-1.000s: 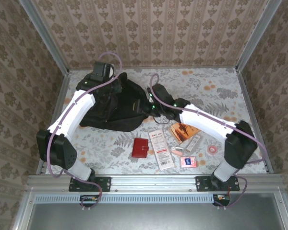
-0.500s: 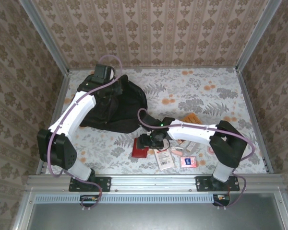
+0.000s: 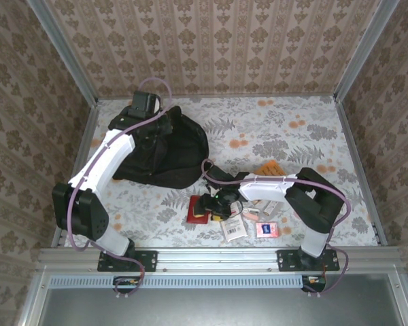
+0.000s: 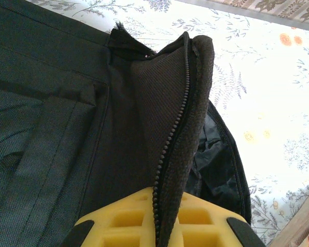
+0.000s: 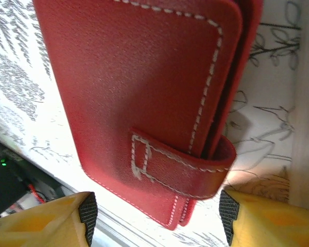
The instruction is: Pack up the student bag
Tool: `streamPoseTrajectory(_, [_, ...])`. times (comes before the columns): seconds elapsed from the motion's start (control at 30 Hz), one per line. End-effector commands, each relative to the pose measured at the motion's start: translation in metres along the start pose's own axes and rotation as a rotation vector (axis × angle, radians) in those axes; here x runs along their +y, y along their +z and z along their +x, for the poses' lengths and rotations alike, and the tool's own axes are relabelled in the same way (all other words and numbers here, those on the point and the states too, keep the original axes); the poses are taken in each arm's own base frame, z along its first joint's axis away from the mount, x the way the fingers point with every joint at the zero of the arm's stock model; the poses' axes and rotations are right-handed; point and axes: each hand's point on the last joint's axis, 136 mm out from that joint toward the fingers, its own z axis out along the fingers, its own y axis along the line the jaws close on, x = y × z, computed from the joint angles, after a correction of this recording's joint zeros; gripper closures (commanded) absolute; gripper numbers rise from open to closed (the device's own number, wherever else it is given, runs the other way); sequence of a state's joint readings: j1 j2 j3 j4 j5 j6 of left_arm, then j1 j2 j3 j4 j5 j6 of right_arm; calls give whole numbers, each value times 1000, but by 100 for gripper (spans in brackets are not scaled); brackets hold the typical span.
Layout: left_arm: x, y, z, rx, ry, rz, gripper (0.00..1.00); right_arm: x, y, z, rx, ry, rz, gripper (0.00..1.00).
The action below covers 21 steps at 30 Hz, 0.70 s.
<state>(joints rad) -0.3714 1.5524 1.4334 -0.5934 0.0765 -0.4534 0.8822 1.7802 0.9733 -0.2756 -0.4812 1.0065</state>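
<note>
While the left tool (image 4: 162, 226) pinches the zip edge of the bag (image 3: 166, 149) at the bench (image 3: 272, 129) far left, the right tool (image 5: 158, 213), jaws apart astride the red wallet (image 5: 144, 92), should settle low before closing.

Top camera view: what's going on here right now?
The left gripper is shut on the zipper edge of the student bag, holding its flap up. The right gripper hangs open over the red wallet on the table, a finger at either side, not closed on it.
</note>
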Motion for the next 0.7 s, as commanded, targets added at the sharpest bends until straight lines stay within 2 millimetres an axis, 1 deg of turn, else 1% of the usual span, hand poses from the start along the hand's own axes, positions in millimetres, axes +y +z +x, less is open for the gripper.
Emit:
streamPoseTrajectory(0.0, [-4,-11,-5,-29,-19,28,100,-6,22,-1,26,34,-47,36])
streamPoseTrajectory(0.17, [-4,-10,-6,-29,-21,28,100,-17,22,-16,-16,86,-58,48])
streamPoseTrajectory(0.27, [-3,-9,-5,-25,-24,31,100,-20,20,-23,-43,94,-50,61])
streamPoseTrajectory(0.37, [-2,-8,-5,-22,-35,37,100,-23,22,-26,-41,101,-30,75])
streamPoseTrajectory(0.5, [-1,-8,-5,-19,-38,39,100,-30,24,-29,-40,117,-13,87])
streamPoseTrajectory(0.57, [-2,-8,-6,-20,-36,39,100,-30,20,-31,-50,113,-18,93])
streamPoseTrajectory(0.67, [-2,-8,-5,-16,-34,43,100,-23,4,-36,-92,64,-12,100])
